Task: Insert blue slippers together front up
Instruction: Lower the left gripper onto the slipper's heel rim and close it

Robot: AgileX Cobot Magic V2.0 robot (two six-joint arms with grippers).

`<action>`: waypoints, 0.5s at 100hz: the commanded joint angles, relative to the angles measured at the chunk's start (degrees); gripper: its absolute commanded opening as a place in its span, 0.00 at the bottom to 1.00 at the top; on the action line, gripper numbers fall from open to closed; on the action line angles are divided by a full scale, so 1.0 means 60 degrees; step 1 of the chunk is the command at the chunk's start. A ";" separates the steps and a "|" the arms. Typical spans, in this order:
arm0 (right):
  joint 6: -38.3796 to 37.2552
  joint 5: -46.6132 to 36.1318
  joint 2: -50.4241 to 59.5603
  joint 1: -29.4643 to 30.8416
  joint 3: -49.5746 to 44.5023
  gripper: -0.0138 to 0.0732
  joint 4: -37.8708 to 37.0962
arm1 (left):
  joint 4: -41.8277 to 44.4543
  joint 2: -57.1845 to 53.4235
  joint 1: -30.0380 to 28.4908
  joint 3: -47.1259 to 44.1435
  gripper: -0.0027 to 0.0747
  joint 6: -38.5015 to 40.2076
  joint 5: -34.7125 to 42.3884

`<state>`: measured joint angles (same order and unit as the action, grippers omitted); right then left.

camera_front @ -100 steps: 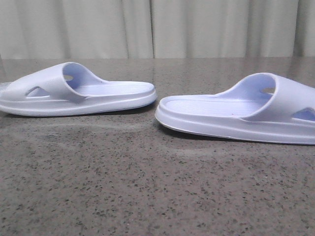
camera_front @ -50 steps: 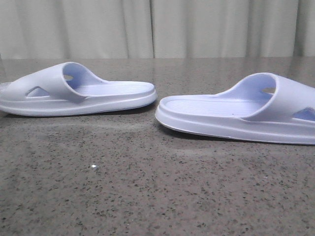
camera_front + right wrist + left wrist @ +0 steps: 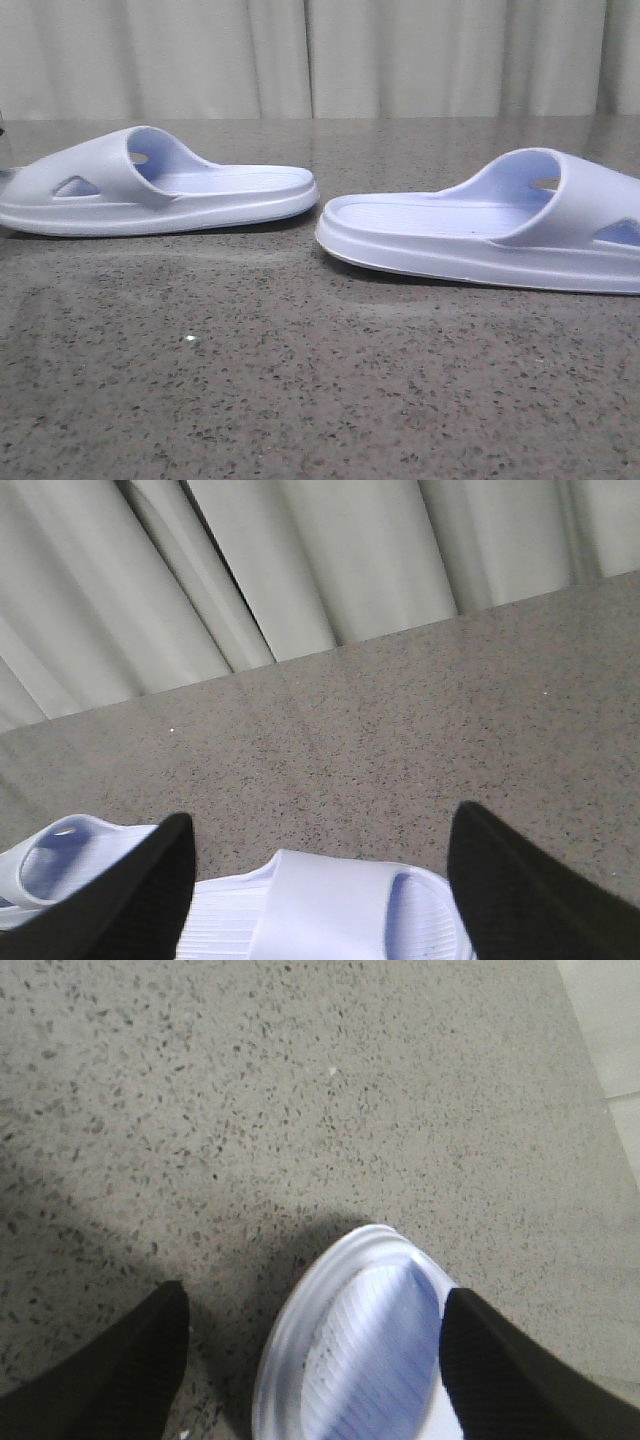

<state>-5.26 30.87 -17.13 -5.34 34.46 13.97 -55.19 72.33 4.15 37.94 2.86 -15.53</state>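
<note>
On the speckled stone table [image 3: 300, 400], front view: two blue slippers, left slipper [image 3: 150, 190] and right slipper [image 3: 490, 235], soles down, heels nearly touching, curtain [image 3: 320, 55] behind. Left wrist view: left gripper [image 3: 310, 1360], fingers spread, straddling a slipper end. Right wrist view: right gripper [image 3: 320, 880], fingers spread above a slipper strap [image 3: 330, 915].

The place looks like a simple test room or lab set up for recording, not a home. A wide bench [image 3: 300, 400] with a grey speckled stone-like top fills the front view. Behind it hangs a plain pale curtain [image 3: 320, 55] in long folds that closes the whole background. In the left wrist view, the pale curtain shows beyond the bench edge.
</note>
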 commanded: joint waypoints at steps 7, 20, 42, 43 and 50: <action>0.0019 -0.0786 -0.0187 0.0025 0.0336 0.69 0.0093 | -0.0218 0.0216 0.0063 0.0435 0.62 -0.0080 0.0262; 0.0019 -0.0794 -0.0187 0.0025 0.0336 0.69 0.0093 | -0.0254 0.0502 0.0063 0.0536 0.62 -0.0243 0.0124; 0.0019 -0.0834 -0.0187 0.0025 0.0336 0.69 0.0093 | -0.0254 0.0808 0.0084 0.0536 0.62 -0.0300 -0.0010; 0.0019 -0.0834 -0.0187 0.0025 0.0336 0.69 0.0093 | -0.0254 0.0808 0.0084 0.0536 0.62 -0.0302 -0.0028; 0.0019 -0.0877 -0.0187 0.0025 0.0336 0.69 0.0093 | -0.0455 0.0849 0.0084 0.0536 0.62 -0.0560 -0.0099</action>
<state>-5.26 30.66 -17.13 -5.34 34.46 13.97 -56.10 77.52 4.15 40.05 1.08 -15.70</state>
